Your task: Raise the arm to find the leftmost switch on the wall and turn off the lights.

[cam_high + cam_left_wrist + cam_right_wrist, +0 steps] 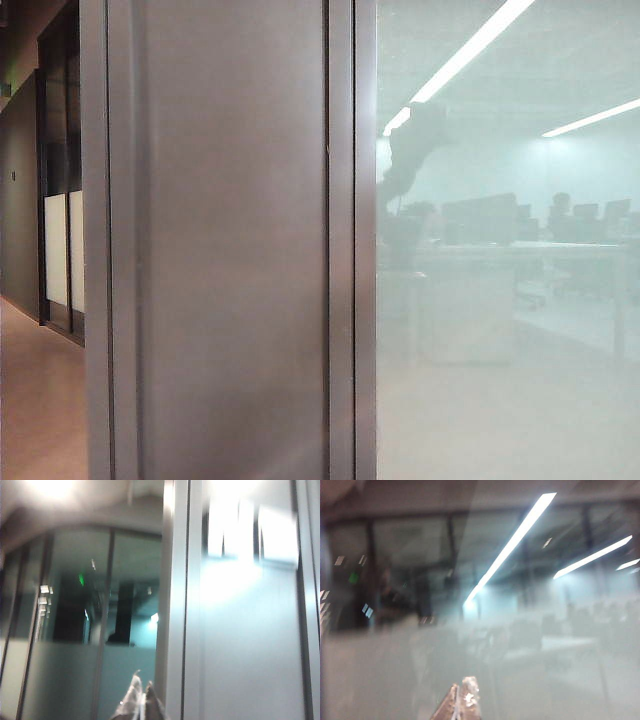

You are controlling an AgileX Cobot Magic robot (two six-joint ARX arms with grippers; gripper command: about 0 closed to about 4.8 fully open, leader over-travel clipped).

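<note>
a dark, blurred silhouette of a slim jointed robot arm with a bulky end (412,148) is seen raised behind a frosted glass wall panel (520,400) on the right of the exterior view, its top standing higher than the dark desk monitors (482,220) beside it. a wide grey metal door frame panel (230,260) is shown filling the middle of that view, with a beige corridor floor (35,400) to its left. bright ceiling strip lights (470,50) are lit. the left gripper (141,700) is pictured close to a pale vertical frame post (175,605), its silvery fingertips drawn together. the right gripper (461,700) is held before hazy glass, its fingertips likewise drawn close; nothing is seen between them.
</note>
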